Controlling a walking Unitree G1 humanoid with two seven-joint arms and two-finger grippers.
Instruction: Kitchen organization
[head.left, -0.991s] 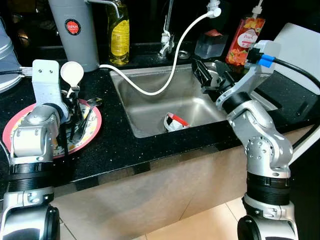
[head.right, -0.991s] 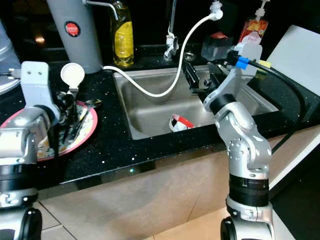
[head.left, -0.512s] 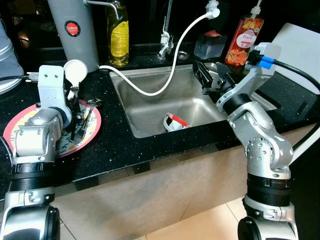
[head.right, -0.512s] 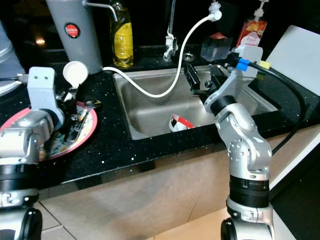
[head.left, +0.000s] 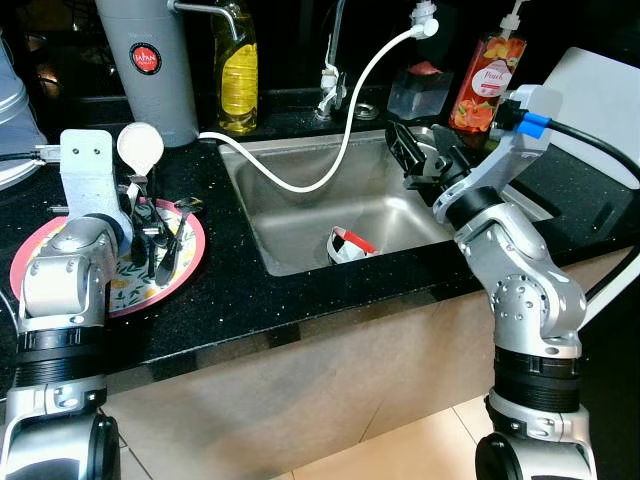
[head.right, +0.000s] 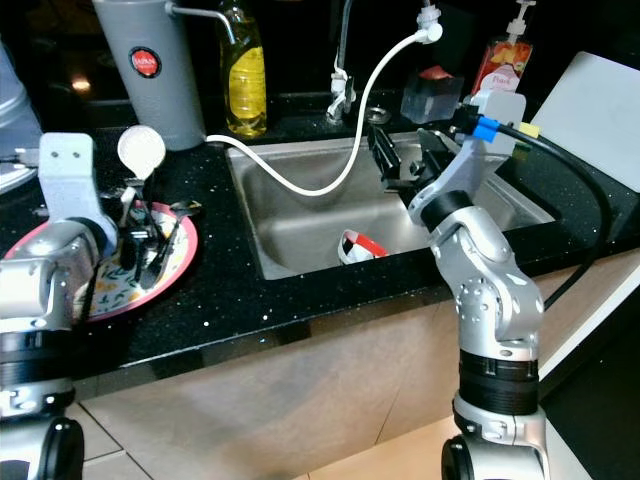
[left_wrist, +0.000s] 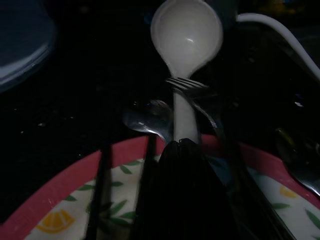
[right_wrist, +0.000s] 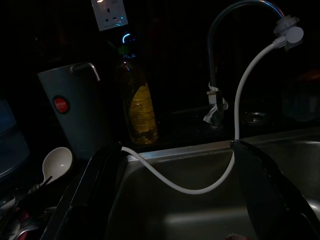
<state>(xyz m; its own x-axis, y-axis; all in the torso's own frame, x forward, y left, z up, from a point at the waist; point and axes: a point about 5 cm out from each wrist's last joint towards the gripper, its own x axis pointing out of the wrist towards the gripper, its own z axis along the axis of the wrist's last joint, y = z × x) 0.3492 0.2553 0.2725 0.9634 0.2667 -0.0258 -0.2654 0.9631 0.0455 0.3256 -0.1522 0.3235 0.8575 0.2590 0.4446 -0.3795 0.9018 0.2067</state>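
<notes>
My left gripper (head.left: 137, 203) is shut on the handle of a white spoon (head.left: 140, 147), held upright over the red-rimmed plate (head.left: 192, 262) on the black counter. In the left wrist view the white spoon (left_wrist: 186, 35) sticks out past my left gripper (left_wrist: 182, 150), and a metal fork (left_wrist: 187, 86) crosses its handle; I cannot tell whether the fork is gripped. Several metal cutlery pieces (head.left: 168, 238) lie on the plate. My right gripper (head.left: 425, 160) hangs open above the steel sink (head.left: 300, 225), its fingers (right_wrist: 95, 200) wide apart and empty.
A red-and-white cup (head.left: 350, 243) lies in the sink. A white hose (head.left: 345, 140) drapes from the tap into the basin. Behind stand a grey canister (head.left: 150, 60), a yellow bottle (head.left: 238, 70) and a red soap bottle (head.left: 488, 80). A white board (head.left: 600, 95) leans at right.
My left wrist swung slightly right with the white spoon, then back left. The right arm has stayed where it was.
</notes>
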